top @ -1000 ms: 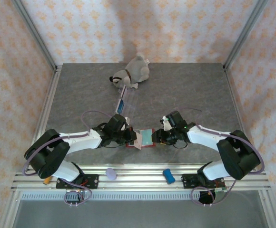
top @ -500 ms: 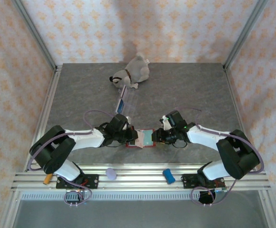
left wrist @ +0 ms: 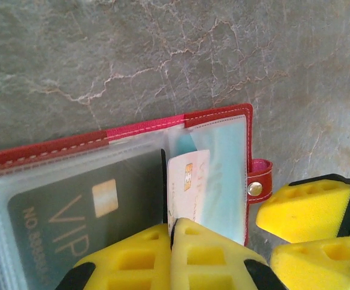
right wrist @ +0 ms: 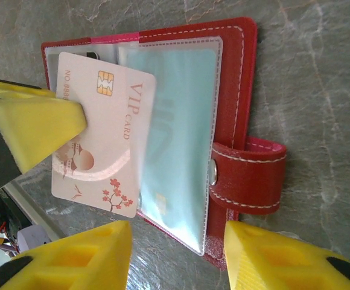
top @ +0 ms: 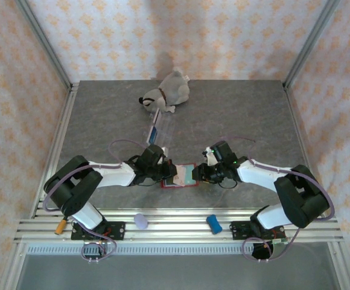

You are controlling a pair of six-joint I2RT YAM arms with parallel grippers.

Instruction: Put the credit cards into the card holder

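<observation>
On the left, the left arm had swung its elbow in toward the middle of the table [top: 235, 115] since a second before, carrying the left gripper [top: 166, 174] a little rightward onto the open card holder [right wrist: 241, 72]. Its yellow fingers [left wrist: 211, 260] were pressed together, pinching the near-left edge of a pale card [right wrist: 102, 139] marked VIP with a gold chip. That card had looked tilted out over the holder's near edge earlier. It now lay flatter across the holder, its right edge tucked under the clear sleeve of the right-hand pocket.

The red holder lay flat on the near middle of the table, between the two grippers. Its left pocket held a dark green card [left wrist: 60, 211] and its right pocket a teal card [right wrist: 178, 115], which the pale card partly overlapped. The snap tab [right wrist: 250, 175] stuck out from the holder's right edge.

Just right of that tab, the right gripper [top: 200, 174] had scarcely moved. Its fingers [right wrist: 72, 260] stood spread, with the holder's near corner between them and nothing clamped.

Farther back, the clear case [top: 159, 128] and the plush dog [top: 169, 92] lay where they had been, as did the lilac object [top: 140, 220] and the blue cylinder [top: 214, 223] on the near rail [top: 175, 232].
</observation>
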